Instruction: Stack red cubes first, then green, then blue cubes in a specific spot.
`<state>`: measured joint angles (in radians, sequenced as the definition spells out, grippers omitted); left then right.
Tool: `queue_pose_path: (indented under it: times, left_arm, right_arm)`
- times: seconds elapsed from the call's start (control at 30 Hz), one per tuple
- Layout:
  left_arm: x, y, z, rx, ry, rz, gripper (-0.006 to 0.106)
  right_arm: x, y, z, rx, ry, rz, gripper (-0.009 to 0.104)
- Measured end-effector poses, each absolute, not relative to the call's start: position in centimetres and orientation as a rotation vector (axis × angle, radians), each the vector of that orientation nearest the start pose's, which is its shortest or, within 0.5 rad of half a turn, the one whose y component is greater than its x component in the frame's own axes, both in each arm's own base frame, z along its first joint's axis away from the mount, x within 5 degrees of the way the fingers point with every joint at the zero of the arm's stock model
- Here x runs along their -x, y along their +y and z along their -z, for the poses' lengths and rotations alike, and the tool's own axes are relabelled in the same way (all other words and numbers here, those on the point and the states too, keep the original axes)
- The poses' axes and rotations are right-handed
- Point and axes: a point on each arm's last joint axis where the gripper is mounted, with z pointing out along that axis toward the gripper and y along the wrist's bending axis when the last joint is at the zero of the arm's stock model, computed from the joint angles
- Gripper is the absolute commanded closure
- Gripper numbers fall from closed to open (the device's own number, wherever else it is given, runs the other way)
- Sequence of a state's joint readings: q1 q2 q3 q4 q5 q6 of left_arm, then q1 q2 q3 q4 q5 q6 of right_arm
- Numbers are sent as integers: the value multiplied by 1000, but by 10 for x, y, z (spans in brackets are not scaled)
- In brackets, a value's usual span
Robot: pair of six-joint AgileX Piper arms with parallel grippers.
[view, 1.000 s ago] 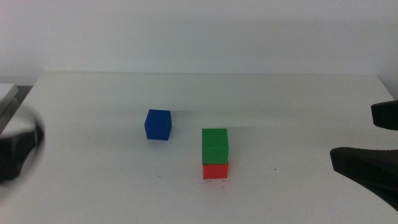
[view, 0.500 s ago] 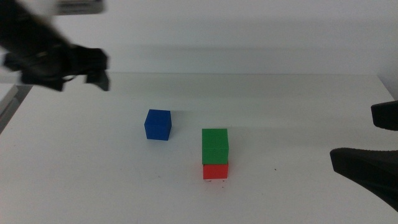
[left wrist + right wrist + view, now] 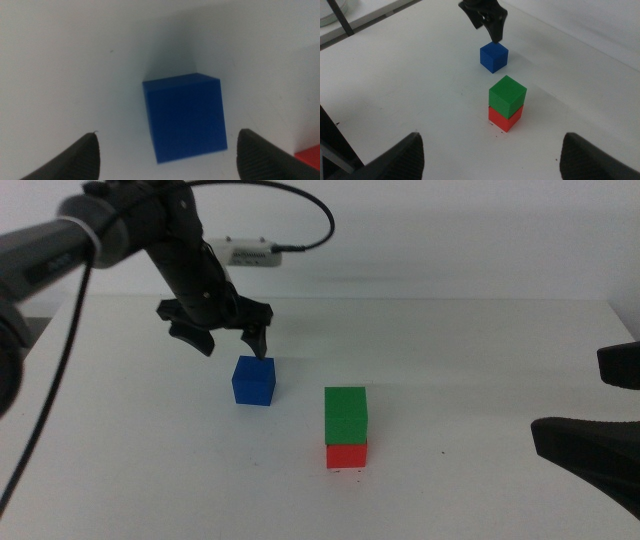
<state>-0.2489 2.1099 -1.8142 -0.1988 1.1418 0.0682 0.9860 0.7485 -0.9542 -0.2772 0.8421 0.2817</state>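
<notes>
The white desk (image 3: pixel 480 360) takes up nearly everything, with the two arms reaching in from either side. The left arm stretches out over the desk's far-left part, a black cable looping behind it, and its hand (image 3: pixel 232 340) hangs just above the blue cube (image 3: pixel 254 380), jaws spread wide apart with nothing between them. From the left wrist the blue cube (image 3: pixel 185 117) sits on the desk right in the gap between the two jaw tips, touched by neither.

The right hand (image 3: pixel 600 415) waits high at the desk's right edge, well apart from the cubes, its jaws spread and empty.

Near the desk's middle stands a short stack: the green cube (image 3: pixel 346 415) sits squarely on top of the red cube (image 3: pixel 346 455), the two aligned. The blue cube lies alone, near the stack, to its left and a little farther back.

At the foot of the red cube a few tiny dark specks (image 3: pixel 347 471) mark the desk.
</notes>
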Motion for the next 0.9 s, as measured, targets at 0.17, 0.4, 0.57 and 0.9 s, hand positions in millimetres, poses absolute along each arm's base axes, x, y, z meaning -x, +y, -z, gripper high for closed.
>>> queue_pose_path:
  times: [0.17, 0.4, 0.57, 0.9]
  left_arm:
    - [-430, -146, -217, -437, 2889, 252, 7]
    - [-433, -152, -205, -437, 2890, 234, 7]
    - [-436, -155, -186, -440, 2923, 221, 11]
    - [-436, -152, -174, -459, 2971, 166, 91]
  right_arm:
    - [-87, 98, -392, 797, 1963, -437, 4]
    - [-87, 98, -392, 797, 1963, -437, 4]
    - [-87, 98, -392, 797, 1963, -437, 4]
    - [-87, 98, -392, 797, 1963, -437, 4]
